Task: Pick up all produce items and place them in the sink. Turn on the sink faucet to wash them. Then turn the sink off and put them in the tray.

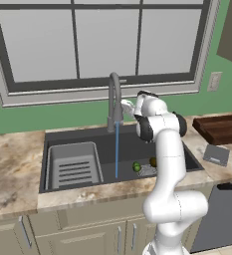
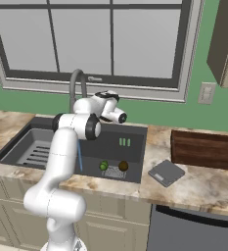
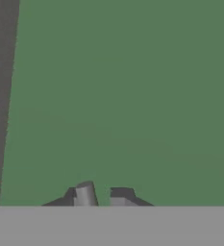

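Water runs in a thin blue stream from the spray head of the gooseneck faucet (image 1: 114, 102) down into the dark sink (image 1: 122, 144). On the basin floor, near its front right corner, the green produce item (image 1: 136, 167) and the brown produce item (image 1: 153, 162) lie on either side of the square drain grate (image 1: 146, 171); in the left base view the arm's forearm cuts off part of the brown one and of the grate, while the right base view shows both rounds clear beside the grate. A light grey ribbed rack (image 1: 73, 165) fills the left part of the basin.

The gripper (image 3: 102, 194) is raised at the back of the sink, close beside the faucet's neck, facing the green wall (image 3: 123, 96). Its two fingertips stand a small way apart with a grey piece between them, so it reads as slightly parted. In the right base view the arm hides much of the faucet.

The reddish-brown wooden tray (image 2: 203, 148) sits on the counter (image 2: 203, 188) to the right of the sink, against the wall; its right end is cut off in both base views. A small flat grey square (image 2: 166, 172) lies in front of it, near the counter's front edge.
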### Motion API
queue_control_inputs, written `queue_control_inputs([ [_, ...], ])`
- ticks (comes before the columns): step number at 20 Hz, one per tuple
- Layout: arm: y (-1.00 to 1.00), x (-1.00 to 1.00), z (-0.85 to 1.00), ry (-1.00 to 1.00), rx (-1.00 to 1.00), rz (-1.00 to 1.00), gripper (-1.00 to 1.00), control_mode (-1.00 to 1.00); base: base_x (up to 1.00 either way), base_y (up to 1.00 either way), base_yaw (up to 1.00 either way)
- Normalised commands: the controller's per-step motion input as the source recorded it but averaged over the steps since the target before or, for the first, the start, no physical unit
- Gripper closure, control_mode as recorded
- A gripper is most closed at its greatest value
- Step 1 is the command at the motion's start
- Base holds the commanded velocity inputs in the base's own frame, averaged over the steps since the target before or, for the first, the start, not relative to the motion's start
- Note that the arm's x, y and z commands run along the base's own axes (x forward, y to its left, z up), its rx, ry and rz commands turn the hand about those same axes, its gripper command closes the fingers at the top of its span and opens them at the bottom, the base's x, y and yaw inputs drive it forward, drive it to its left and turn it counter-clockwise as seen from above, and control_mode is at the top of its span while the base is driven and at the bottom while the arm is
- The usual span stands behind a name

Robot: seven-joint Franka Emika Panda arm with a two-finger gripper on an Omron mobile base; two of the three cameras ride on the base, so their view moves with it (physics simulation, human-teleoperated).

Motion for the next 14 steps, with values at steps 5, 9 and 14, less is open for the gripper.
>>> queue_control_inputs([
  [5, 0.84, 0.4, 0.07, 0.03, 0.18, 0.17, 1.0, -1.0, 0.0, 0.0, 0.0],
  [9, 1.0, 0.03, 0.06, 0.03, 0.13, 0.15, 1.0, -1.0, 0.0, 0.0, 0.0],
  [14, 0.52, -0.07, 0.19, -0.06, 0.04, 0.05, 1.0, -1.0, 0.0, 0.0, 0.0],
])
